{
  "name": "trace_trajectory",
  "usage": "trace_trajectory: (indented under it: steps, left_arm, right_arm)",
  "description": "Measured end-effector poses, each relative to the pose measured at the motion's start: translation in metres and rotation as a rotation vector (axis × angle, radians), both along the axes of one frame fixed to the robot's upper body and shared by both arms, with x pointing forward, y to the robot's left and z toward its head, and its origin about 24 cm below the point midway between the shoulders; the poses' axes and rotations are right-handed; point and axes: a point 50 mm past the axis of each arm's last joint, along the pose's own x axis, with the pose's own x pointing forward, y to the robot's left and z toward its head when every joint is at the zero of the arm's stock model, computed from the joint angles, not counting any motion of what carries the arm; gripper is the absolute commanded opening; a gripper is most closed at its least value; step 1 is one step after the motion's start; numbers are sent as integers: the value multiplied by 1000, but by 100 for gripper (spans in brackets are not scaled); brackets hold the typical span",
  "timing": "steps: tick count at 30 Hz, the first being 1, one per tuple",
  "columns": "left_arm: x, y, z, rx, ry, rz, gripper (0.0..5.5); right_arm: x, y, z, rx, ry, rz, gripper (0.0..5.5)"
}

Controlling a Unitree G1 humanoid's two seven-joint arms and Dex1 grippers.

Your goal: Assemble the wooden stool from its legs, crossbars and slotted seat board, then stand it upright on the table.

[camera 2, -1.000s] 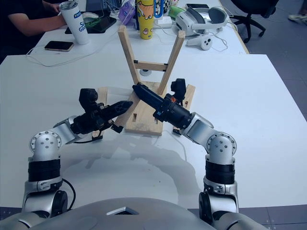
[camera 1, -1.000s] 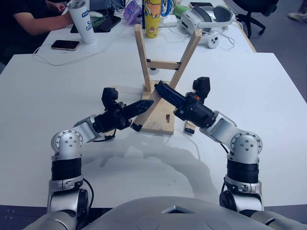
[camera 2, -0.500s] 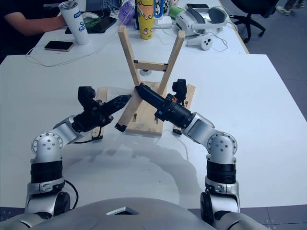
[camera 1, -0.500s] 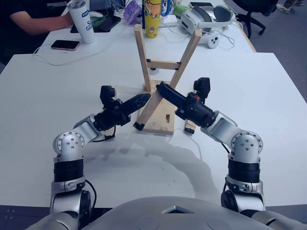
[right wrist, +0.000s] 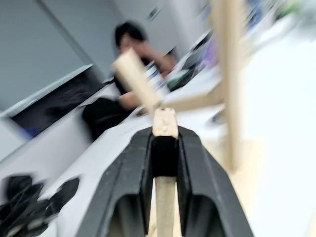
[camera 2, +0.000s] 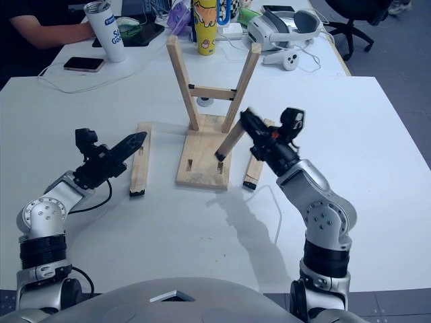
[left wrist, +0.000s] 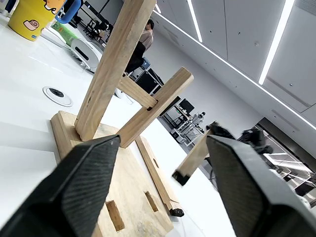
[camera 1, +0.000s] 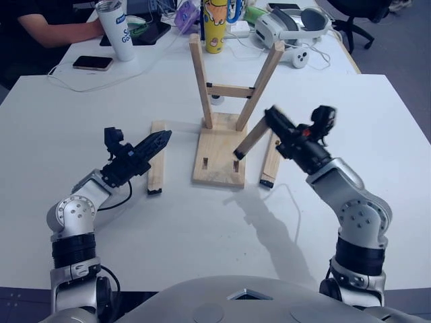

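Observation:
The slotted seat board point(camera 1: 217, 161) lies flat at the table's middle. Two legs point(camera 1: 200, 81) point(camera 1: 264, 81) rise from its far end in a V, joined by a crossbar point(camera 1: 229, 90). My right gripper point(camera 1: 277, 126) is shut on a third leg point(camera 1: 250, 140), held tilted with its lower end just above the board's right slot; the wrist view shows that leg point(right wrist: 165, 197) between the fingers point(right wrist: 139, 168). One loose leg point(camera 1: 157, 161) lies left of the board, another point(camera 1: 271, 160) to its right. My left gripper point(camera 1: 156, 142) hangs open over the left loose leg, holding nothing.
On the table behind stand a tumbler point(camera 1: 113, 27), a phone point(camera 1: 91, 62), a yellow cup point(camera 1: 214, 25) and a headset point(camera 1: 291, 23) with its controller point(camera 1: 298, 57). A cable grommet point(camera 1: 215, 99) sits behind the stool. Bare white table lies in front of the board.
My right gripper has swung right and down a little, carrying the leg off the board's near edge. My left arm has drawn back to the left, away from that leg.

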Motion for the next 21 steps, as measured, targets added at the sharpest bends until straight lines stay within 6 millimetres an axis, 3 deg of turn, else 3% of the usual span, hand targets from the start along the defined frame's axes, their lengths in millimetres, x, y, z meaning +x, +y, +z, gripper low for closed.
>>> trace_trajectory:
  steps: [3, 8, 15, 21]
  left_arm:
    - [-1, -5, 0, -11, -6, -8, 357]
    - [-1, -27, -6, -41, 18, -72, 357]
    - [2, -39, -6, -23, 19, -122, 357]
    - [1, -44, -8, -17, 19, -148, 357]
  right_arm:
    - [1, -15, 2, -55, -48, -266, 44]
    - [11, -46, -27, -51, 19, -607, 44]
    - [19, -52, -38, 77, 36, -726, 44]
    - [24, -48, -51, 149, 91, -729, 44]
